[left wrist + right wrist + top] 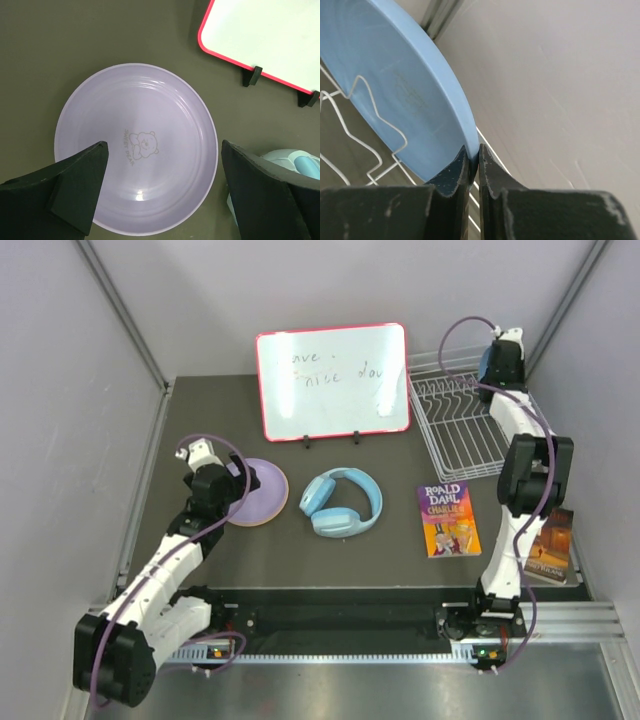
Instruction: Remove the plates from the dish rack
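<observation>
The lavender-purple plate [262,488] lies flat on the dark table at the left; a tan-orange edge [262,524] shows under its near rim. My left gripper [226,490] hovers over it, open and empty. In the left wrist view the plate [136,147] with its bear print fills the space between the spread fingers of the gripper [162,165]. The white wire dish rack [465,425] stands at the back right. My right gripper [497,358] is at its far corner, shut on the rim of the upright light blue plate [395,85], which stands among the rack wires [365,145]. No pink plate shows.
A red-framed whiteboard [333,380] stands at the back centre, also in the left wrist view [265,35]. Light blue headphones [342,502] lie just right of the plate. A purple book [448,518] and a dark book [550,545] lie near the right arm. Grey walls close in.
</observation>
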Robot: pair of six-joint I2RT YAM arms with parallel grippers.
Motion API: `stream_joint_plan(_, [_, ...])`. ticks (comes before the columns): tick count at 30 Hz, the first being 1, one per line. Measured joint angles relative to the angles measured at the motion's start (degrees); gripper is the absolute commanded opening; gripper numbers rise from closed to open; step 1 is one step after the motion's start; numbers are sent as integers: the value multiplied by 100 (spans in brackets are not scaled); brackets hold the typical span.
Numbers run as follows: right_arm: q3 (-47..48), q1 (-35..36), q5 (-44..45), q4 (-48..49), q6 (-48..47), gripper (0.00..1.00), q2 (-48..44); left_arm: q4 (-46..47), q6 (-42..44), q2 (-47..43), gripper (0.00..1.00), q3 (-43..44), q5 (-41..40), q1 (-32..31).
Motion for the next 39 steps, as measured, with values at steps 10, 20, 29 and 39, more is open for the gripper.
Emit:
stream_joint_plan(10, [-1486,636,2015,2979,-1596,0,-721,9,4,70,99,-52,20,0])
stream_joint_plan(20, [-2728,1447,2850,4227,-2350,0,-2446,-2,76,-317,99,-50,457,2])
stream_joint_plan(29, [-2734,2153,490,-186,1172,0,-5125,555,-227,-570,99,-28,1919,0])
stream_joint_plan(39, [-4140,2262,-2868,-1808,3204,0,-6389,1974,-861,-568,99,-411,2743,-358])
